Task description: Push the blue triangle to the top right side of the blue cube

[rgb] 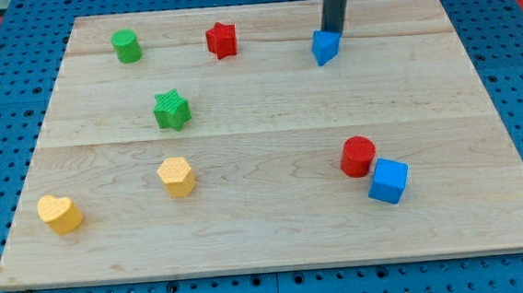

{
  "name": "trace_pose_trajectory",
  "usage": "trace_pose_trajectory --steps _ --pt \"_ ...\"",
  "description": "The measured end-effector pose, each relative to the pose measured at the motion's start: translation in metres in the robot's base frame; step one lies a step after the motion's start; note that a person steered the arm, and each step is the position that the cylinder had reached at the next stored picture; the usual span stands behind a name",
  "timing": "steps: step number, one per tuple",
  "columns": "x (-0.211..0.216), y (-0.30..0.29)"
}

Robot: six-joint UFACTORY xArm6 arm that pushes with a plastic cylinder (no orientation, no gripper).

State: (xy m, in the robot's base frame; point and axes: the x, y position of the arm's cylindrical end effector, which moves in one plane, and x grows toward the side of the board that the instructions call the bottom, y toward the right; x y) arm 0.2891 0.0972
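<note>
The blue triangle (326, 47) lies near the view's top, right of centre. My tip (333, 32) stands right behind it, touching or almost touching its top edge. The blue cube (388, 180) sits at the lower right of the board, far below the triangle and a little to its right. A red cylinder (358, 155) touches the cube's upper left side.
A red star (222, 39) and a green cylinder (126, 46) sit along the top. A green star (172, 109) is at left centre. A yellow hexagon (177, 176) and a yellow heart (59, 214) are at lower left. The wooden board (268, 238) rests on a blue pegboard.
</note>
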Motion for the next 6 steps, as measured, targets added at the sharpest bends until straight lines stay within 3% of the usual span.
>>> trace_pose_trajectory --steps 1,3,4,5,6 --pt "0.048 0.000" --pt "0.026 -0.023" --pt "0.061 -0.049" --pt "0.110 -0.034" --pt "0.105 -0.003"
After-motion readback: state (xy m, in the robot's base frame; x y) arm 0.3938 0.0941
